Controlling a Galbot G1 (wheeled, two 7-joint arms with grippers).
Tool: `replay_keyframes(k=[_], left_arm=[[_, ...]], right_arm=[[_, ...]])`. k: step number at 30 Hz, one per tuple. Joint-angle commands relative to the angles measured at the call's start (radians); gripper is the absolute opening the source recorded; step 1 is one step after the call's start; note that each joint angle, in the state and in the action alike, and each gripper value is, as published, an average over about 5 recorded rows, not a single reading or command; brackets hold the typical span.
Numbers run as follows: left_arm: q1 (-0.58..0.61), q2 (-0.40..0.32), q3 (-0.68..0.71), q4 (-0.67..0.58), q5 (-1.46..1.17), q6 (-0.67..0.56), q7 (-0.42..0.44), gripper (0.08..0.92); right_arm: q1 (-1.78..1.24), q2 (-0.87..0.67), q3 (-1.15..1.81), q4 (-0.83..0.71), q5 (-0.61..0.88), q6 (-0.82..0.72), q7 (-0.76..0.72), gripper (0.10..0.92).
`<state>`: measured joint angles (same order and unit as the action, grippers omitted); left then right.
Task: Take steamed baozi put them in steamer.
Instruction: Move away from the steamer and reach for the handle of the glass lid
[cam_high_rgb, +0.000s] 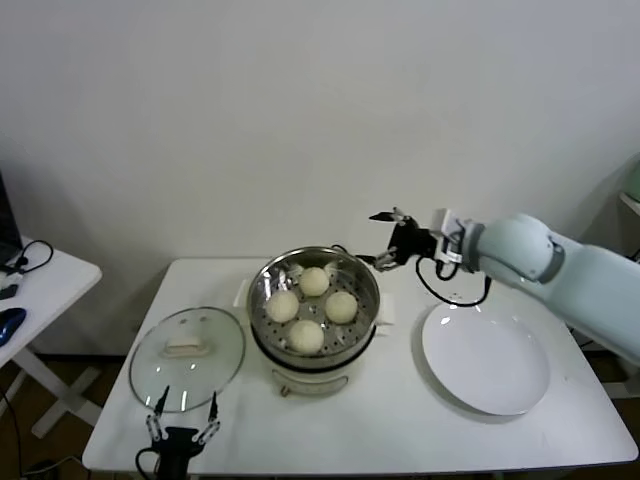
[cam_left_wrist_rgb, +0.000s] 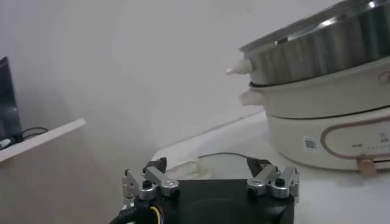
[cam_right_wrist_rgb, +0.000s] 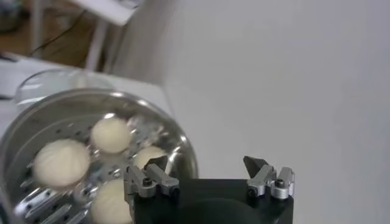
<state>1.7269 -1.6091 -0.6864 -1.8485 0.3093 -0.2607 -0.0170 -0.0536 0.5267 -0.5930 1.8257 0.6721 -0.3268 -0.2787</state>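
Observation:
Several creamy-white baozi (cam_high_rgb: 308, 335) lie in the shiny steel steamer (cam_high_rgb: 266, 283) on its white pot base, at the table's middle. They also show in the right wrist view (cam_right_wrist_rgb: 61, 162) inside the steamer (cam_right_wrist_rgb: 183, 149). My right gripper (cam_high_rgb: 385, 240) is open and empty, held in the air just right of and above the steamer's back rim. My left gripper (cam_high_rgb: 182, 417) is open and empty, low at the table's front left, just in front of the glass lid (cam_high_rgb: 187, 357). The left wrist view shows the steamer (cam_left_wrist_rgb: 317, 45) from the side.
A large flat white plate (cam_high_rgb: 486, 361) lies bare to the right of the steamer. The glass lid with a white handle lies to its left. A small white side table (cam_high_rgb: 40, 285) with cables stands at the far left.

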Motion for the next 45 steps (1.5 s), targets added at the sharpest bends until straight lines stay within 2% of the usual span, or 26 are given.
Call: replay_keyframes(k=[1,9,21,30,34,40,45], left_arm=[[-0.004,0.001,0.000,-0.002,-0.028,-0.002,0.001,0.823],[-0.007,0.011,-0.003,-0.002,-0.042,-0.004,0.002,0.823],[-0.005,0.018,-0.014,-0.026,-0.059,-0.020,-0.008,0.823],[-0.041,0.026,-0.068,-0.035,0.014,-0.054,-0.054,0.823],[-0.055,0.035,-0.100,-0.034,0.157,-0.074,-0.104,0.823],[-0.110,0.070,-0.117,0.081,0.620,-0.094,-0.326,0.823],[-0.133,0.108,-0.116,0.150,0.841,-0.049,-0.378,0.823]], right_arm=[[-1.034,0.016,1.011,0.144,-0.125,0.098,0.167,0.823],[-1.456,0.291,1.314,0.164,-0.210,0.298,0.132,0.823],[-1.645,0.648,1.271,0.089,-0.303,0.626,0.120,0.823],[-1.697,0.728,1.202,0.011,-0.308,0.786,0.131,0.823],[-1.702,0.734,1.194,-0.012,-0.305,0.802,0.146,0.823],[-1.697,0.737,1.177,-0.036,-0.305,0.819,0.163,0.823],[-1.681,0.741,1.162,-0.057,-0.292,0.844,0.172,0.823]])
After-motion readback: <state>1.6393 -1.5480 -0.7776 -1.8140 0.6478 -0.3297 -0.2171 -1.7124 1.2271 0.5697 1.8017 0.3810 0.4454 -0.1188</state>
